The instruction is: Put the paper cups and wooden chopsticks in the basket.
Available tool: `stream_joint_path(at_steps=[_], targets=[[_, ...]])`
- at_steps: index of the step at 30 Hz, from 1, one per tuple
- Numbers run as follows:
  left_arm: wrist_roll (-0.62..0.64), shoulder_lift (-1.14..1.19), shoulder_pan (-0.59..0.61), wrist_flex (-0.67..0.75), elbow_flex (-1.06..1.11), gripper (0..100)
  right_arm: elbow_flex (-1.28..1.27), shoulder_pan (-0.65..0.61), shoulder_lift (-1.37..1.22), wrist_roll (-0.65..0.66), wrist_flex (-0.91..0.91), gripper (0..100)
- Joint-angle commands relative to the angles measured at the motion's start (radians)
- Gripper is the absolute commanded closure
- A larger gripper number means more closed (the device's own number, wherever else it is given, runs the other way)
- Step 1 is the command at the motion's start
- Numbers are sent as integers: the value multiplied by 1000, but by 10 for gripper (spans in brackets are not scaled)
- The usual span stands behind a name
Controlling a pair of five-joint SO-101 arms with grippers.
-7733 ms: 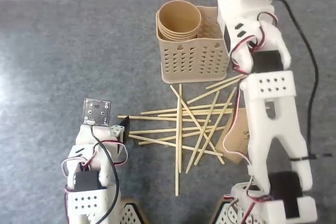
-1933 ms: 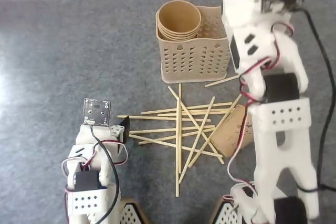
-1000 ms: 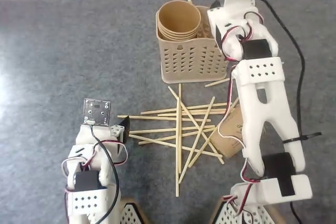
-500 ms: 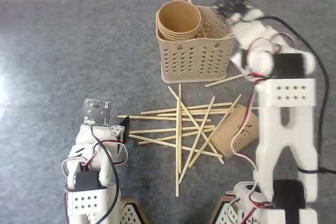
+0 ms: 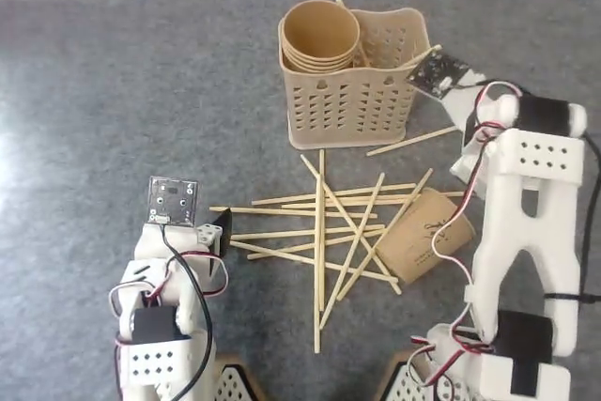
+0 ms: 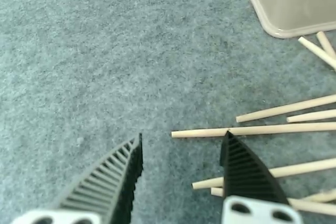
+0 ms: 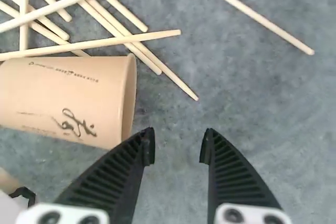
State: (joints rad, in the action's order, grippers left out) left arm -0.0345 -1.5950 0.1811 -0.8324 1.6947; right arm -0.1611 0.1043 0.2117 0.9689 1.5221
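The right gripper has its fingers spread and empty; a paper cup on its side lies just beside one fingertip. The left gripper is spread and empty too, with one wooden chopstick ending between its tips and the basket well ahead.

Soft, even light falls on the bench, brightest in a pale patch at its 9 o'clock edge. The chopsticks throw only thin, faint shadows. The basket wall is lit flat and matte. In the right wrist view the cup lays a soft dark band beside its rim.
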Motion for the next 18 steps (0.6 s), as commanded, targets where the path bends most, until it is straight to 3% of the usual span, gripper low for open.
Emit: stream_joint_path(at_steps=[1,7,18], targets=[[-9,3,6,17,-5,772,-68,12,2,-5,-85,851],[-9,2,6,21,-5,772,-241,-7,13,9,-191,851],[-9,2,6,20,-5,772,-279,-13,15,11,-189,851]])
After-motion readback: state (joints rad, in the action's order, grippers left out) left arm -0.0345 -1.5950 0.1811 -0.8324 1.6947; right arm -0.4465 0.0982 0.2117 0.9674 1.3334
